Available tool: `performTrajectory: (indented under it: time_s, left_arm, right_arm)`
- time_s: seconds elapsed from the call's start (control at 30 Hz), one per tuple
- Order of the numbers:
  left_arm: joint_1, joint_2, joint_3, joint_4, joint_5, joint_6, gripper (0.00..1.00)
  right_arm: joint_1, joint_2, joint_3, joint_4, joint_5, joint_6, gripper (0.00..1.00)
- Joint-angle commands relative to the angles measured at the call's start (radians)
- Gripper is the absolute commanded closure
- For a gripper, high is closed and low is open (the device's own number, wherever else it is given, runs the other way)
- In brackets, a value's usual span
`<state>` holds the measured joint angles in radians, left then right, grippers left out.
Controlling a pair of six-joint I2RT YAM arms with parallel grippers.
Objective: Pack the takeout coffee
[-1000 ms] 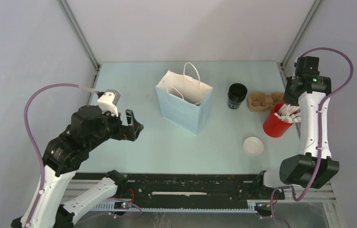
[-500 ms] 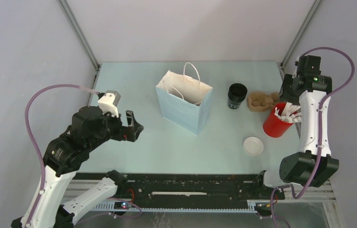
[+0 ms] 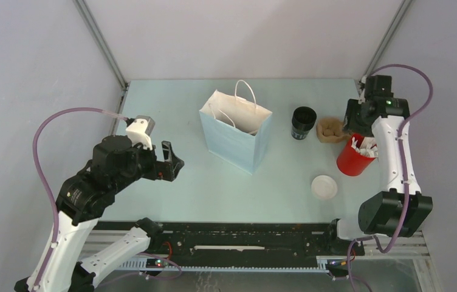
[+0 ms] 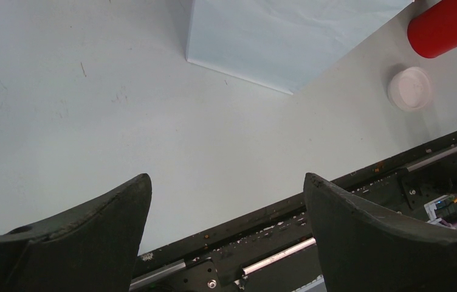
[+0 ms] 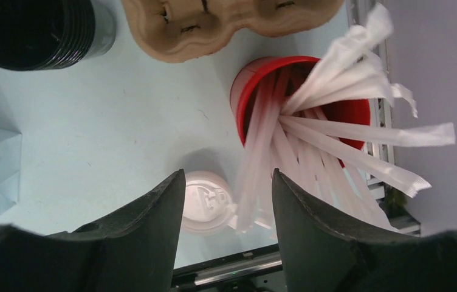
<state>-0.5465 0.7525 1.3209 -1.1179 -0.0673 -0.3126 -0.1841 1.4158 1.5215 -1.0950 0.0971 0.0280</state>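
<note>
Far right, over straws (image 5: 366, 131): right end effector (image 5: 227, 176) hung open, empty | left end effector (image 4: 226, 179) gaped open | we judged black cup (image 3: 303, 121) light, crushable; grasp mid-wall.

The pale green bench (image 3: 189, 188) sits inside grey walls (image 3: 244, 36). Two slanted metal struts (image 3: 101, 41) rise from its far corners (one on each side). A scuffed black rail (image 3: 244, 234) runs along its near edge.

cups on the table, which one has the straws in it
The red cup, farthest right: white wrapped straws fan out of it. The black cup shows none.
</note>
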Motion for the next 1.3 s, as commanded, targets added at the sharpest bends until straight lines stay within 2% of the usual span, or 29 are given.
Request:
performTrajectory:
  time_s: [0.0,0.07,0.1,0.17,0.33,0.43,0.6,1.07,1.13,1.27]
  left_arm:
    - [0.008,0.005,-0.022,0.026,0.003,0.026,0.00]
    - [0.008,0.006,-0.022,0.027,0.007,0.026,0.00]
    - [0.008,0.007,-0.022,0.027,0.007,0.026,0.00]
    - [0.008,0.007,-0.021,0.026,0.008,0.026,0.00]
    - [0.008,0.008,-0.016,0.019,0.005,0.026,0.00]
    - [0.008,0.010,-0.016,0.023,0.007,0.026,0.00]
    - [0.008,0.010,-0.015,0.021,0.009,0.026,0.00]
    - [0.008,0.006,-0.015,0.020,0.009,0.026,0.00]
    - [0.009,0.007,-0.013,0.021,0.009,0.026,0.00]
    - [0.008,0.010,-0.010,0.021,0.006,0.028,0.00]
  right_arm:
    - [0.064,0.023,0.037,0.005,0.088,-0.082,0.38]
    - [0.109,0.038,0.045,-0.002,0.143,-0.109,0.42]
    - [0.127,0.048,0.046,-0.006,0.170,-0.116,0.48]
    - [0.144,0.062,0.047,-0.017,0.211,-0.111,0.53]
    - [0.180,0.067,0.033,-0.023,0.289,-0.112,0.56]
    - [0.181,0.072,0.031,-0.029,0.311,-0.108,0.62]
    - [0.208,0.065,0.014,-0.036,0.341,-0.101,0.67]
    - [0.211,0.046,-0.024,-0.043,0.323,-0.078,0.72]
    - [0.211,0.049,-0.022,-0.037,0.325,-0.077,0.76]
    - [0.217,0.055,0.007,-0.039,0.351,-0.069,0.94]
